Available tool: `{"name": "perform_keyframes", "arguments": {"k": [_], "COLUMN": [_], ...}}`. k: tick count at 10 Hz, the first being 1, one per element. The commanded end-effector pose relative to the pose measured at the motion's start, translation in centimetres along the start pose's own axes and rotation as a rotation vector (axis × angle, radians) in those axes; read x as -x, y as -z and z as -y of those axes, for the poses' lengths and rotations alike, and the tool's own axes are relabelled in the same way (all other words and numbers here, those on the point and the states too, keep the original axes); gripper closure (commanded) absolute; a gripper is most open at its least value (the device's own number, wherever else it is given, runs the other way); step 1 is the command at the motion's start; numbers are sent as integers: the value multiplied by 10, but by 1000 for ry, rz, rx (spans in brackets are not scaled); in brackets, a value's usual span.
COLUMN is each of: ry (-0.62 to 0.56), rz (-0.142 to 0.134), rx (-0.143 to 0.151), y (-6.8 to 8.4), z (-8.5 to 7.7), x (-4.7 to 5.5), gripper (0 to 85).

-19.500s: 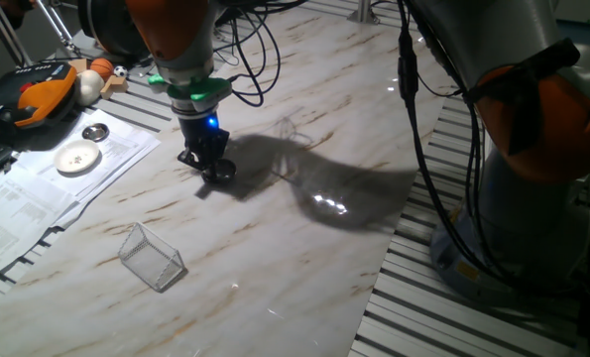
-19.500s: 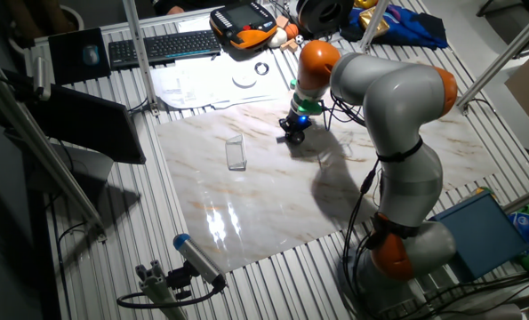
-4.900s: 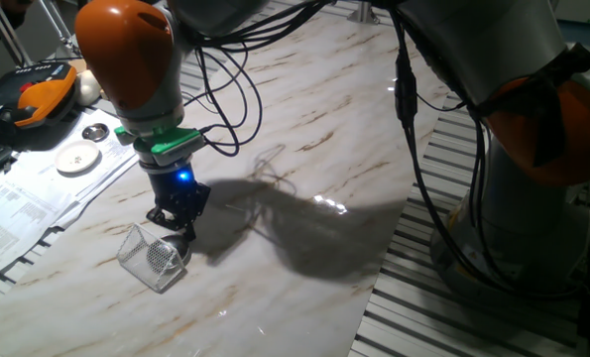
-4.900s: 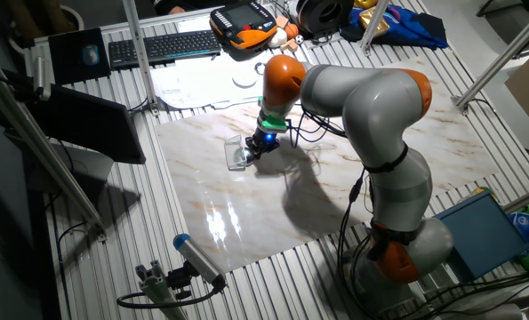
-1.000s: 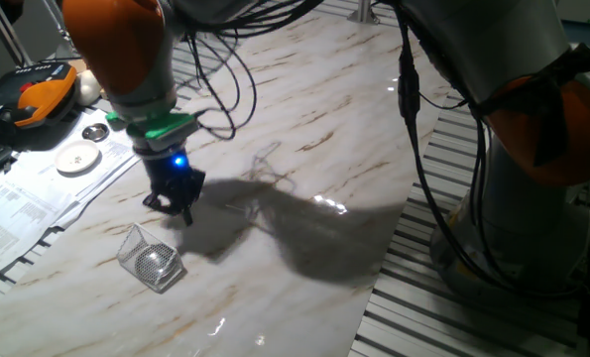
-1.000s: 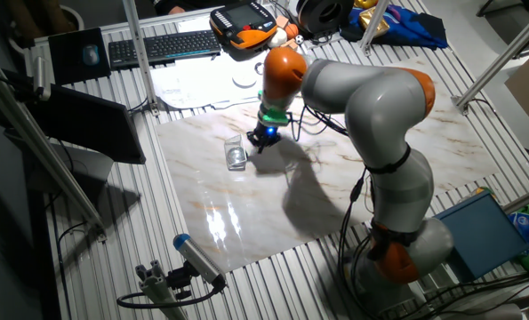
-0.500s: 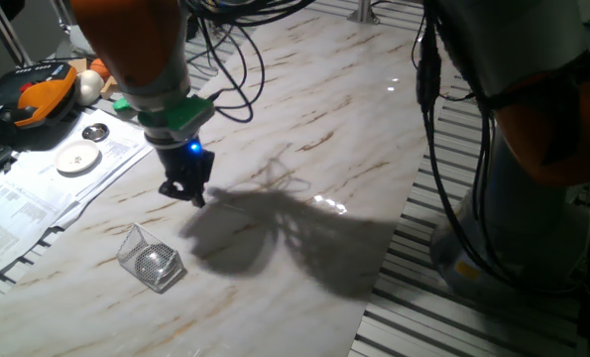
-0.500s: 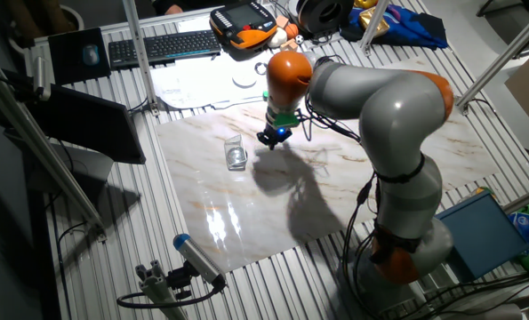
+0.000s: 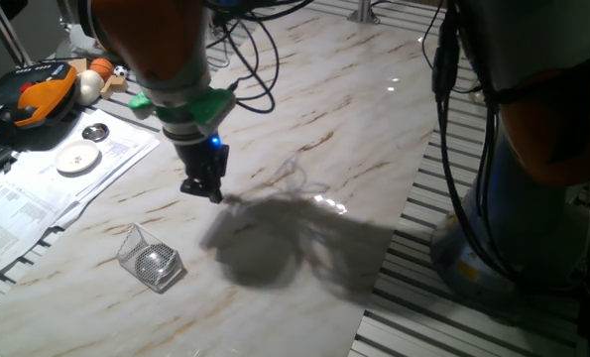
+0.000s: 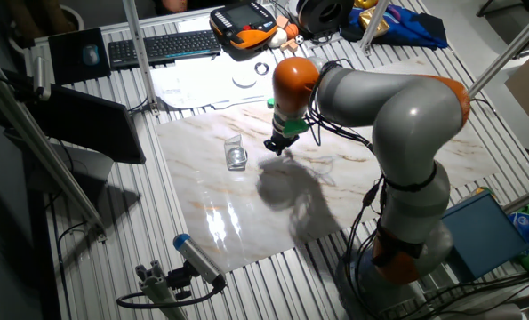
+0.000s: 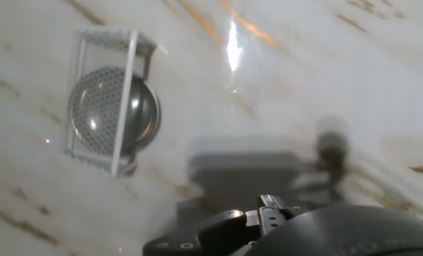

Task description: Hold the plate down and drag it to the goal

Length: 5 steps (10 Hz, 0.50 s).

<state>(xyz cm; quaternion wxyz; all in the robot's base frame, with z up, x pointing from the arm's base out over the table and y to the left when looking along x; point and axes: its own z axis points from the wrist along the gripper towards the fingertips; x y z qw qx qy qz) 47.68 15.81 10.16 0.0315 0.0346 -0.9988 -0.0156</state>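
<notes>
You have one plate (image 9: 154, 262) on the marble table (image 9: 304, 109), and it lies inside the one goal (image 9: 137, 244), the small clear wire-edged box at the lower left of one fixed view. In the hand view the same plate (image 11: 116, 112) shows at the upper left, round and shiny, with the goal (image 11: 129, 44) framing it; part of the dish bulges past the box's right edge there. In the other fixed view the plate (image 10: 237, 159) and goal (image 10: 235, 140) sit left of centre.

Your one gripper (image 9: 203, 187) hangs above the table at centre left of one fixed view, apart from the plate and up and to the right of it, with nothing between its fingers. The pincer is closed. In the other fixed view the gripper (image 10: 276, 147) is just right of the box.

At the left edge of one fixed view you can count two other round pieces on the papers: one white disc (image 9: 77, 157) and one small silver dish (image 9: 95, 132).
</notes>
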Motion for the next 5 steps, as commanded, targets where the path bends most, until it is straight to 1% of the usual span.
{"name": "perform_keyframes", "arguments": {"k": [1, 2, 3, 5], "ry": [10, 14, 20, 38], "rz": [6, 6, 3, 11], "rx": [0, 15, 24, 19], "y": [1, 1, 0, -2], "z": [-1, -1, -3, -7], "x": [-3, -5, -4, 3], "gripper": [850, 850, 850, 850]}}
